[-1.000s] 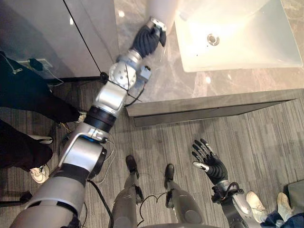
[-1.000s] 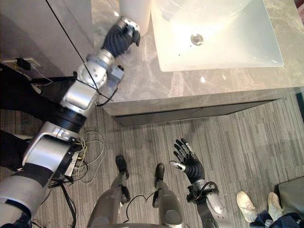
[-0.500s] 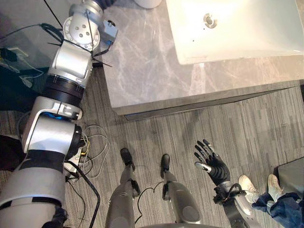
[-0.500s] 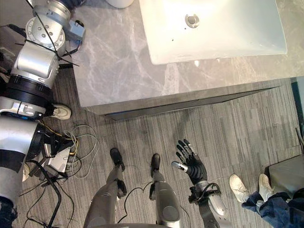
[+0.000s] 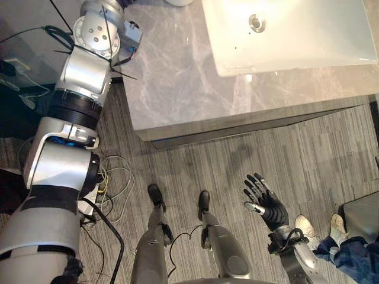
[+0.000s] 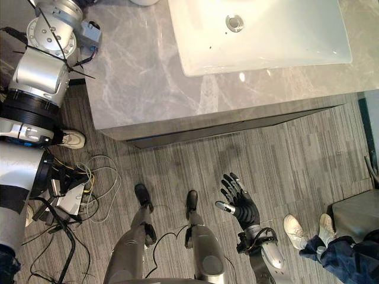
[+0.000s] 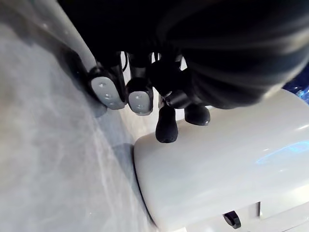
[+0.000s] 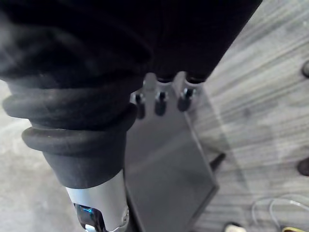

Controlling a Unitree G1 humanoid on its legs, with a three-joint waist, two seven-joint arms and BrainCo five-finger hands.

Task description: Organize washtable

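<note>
While right hand (image 5: 268, 206) hangs splayed, left hand (image 7: 169, 89) meets a glossy white rounded container (image 7: 217, 179) — grip unclear.

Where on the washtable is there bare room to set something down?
Bare grey marble countertop runs from its left edge to the white rectangular sink, plus a narrower strip between the sink's front rim and the counter edge. The far left corner is crowded: left robot hand beside a white rounded container.
</note>
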